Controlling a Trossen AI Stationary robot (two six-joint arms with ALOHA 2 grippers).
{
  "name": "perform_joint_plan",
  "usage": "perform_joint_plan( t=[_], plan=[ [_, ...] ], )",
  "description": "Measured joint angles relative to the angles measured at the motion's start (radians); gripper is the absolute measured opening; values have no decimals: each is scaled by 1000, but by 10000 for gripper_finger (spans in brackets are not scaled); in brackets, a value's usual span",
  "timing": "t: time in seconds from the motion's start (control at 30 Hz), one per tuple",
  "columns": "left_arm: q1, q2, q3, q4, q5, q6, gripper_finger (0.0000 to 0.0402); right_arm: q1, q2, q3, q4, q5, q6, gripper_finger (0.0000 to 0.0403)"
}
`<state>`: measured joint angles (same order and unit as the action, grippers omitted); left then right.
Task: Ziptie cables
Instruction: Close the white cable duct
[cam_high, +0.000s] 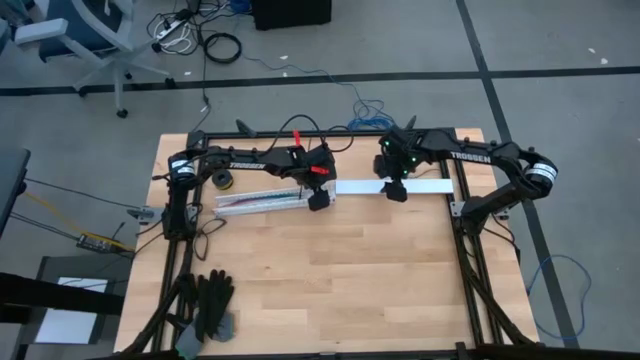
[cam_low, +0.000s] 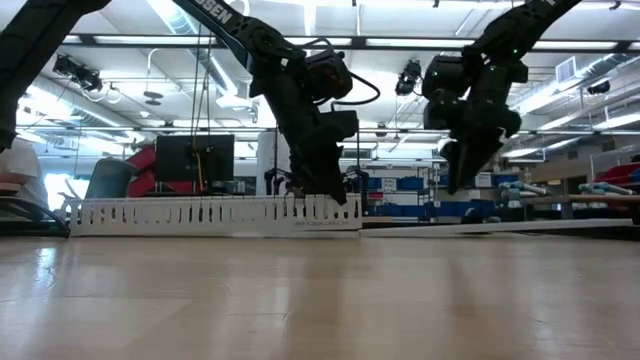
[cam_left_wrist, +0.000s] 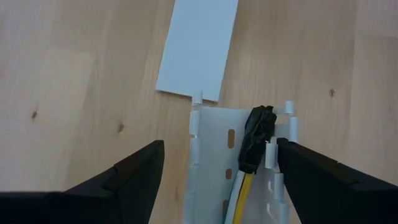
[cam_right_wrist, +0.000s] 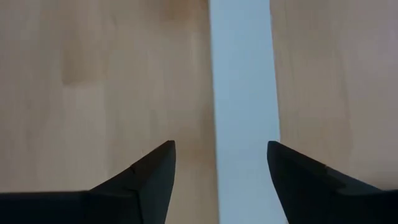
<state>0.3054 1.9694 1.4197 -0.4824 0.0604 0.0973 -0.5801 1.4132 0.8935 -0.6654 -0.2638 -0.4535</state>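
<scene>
The cables (cam_left_wrist: 244, 186), yellow and white wires ending in a dark plug (cam_left_wrist: 257, 137), lie inside the white slotted channel (cam_high: 262, 200) on the table's far half. My left gripper (cam_left_wrist: 221, 142) is open and stands astride the channel's right end (cam_low: 335, 195), pointing steeply down. A flat white strip (cam_high: 425, 187) lies on the table just right of the channel, end to end with it. My right gripper (cam_high: 394, 192) hangs open above that strip (cam_right_wrist: 242, 93), its fingertips (cam_low: 455, 183) clear of it. My left gripper has one finger (cam_left_wrist: 311, 180) close beside the channel's wall tabs (cam_left_wrist: 272, 155) on the plug's side. I cannot tell whether it touches them. The other finger (cam_left_wrist: 137, 174) stands apart from the opposite wall.
A pair of black gloves (cam_high: 210, 305) lies at the table's near left corner. A small dark round thing (cam_high: 222, 180) sits by the left arm's base. The wooden table (cam_high: 340, 280) is bare over its near half, with black frame rails along both sides.
</scene>
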Motion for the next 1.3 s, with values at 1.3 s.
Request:
perform_joint_plan(
  t=[1.3],
  plan=[
    [3, 1, 0, 29, 19, -230, 365, 178, 33, -1, 397, -25, 288, 209]
  ],
)
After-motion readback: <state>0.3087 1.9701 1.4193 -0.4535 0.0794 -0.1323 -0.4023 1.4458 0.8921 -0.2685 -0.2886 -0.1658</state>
